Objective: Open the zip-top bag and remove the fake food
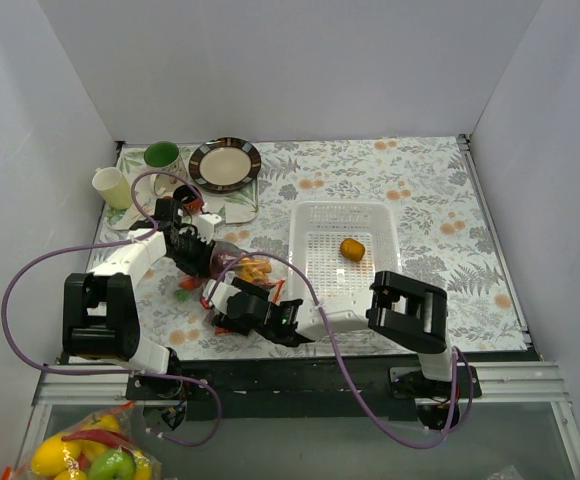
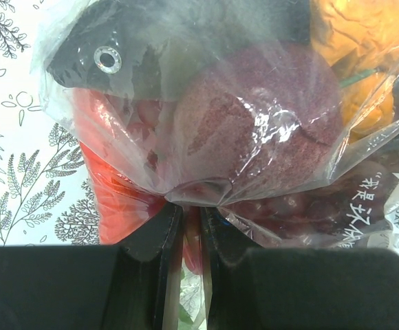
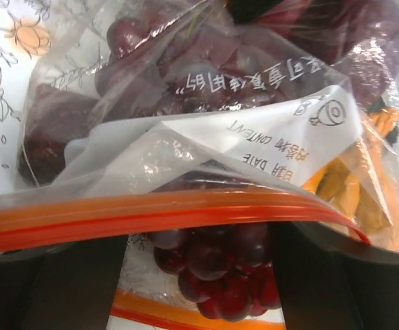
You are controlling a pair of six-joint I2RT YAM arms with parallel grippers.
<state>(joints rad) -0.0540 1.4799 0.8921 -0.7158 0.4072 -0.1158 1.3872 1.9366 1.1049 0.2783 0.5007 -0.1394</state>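
Up top, the zip-top bag [image 1: 232, 268] lies between my grippers, its long axis running from the left gripper [image 1: 208, 260] at the far end to the right gripper [image 1: 232, 302] at the near end; one orange fruit [image 1: 352, 249] sits in the basket [image 1: 315, 215]. Left wrist: fingers nearly together, pinching a fold of bag film, with the fish [image 2: 96, 51] just beyond. Right wrist: jaws spread wide with no clamp visible, the zip strip [image 3: 151, 214] crossing both fingers and the grape bunch [image 3: 220, 261] at the mouth. Right is nearer the opening, so I'd extract from there.
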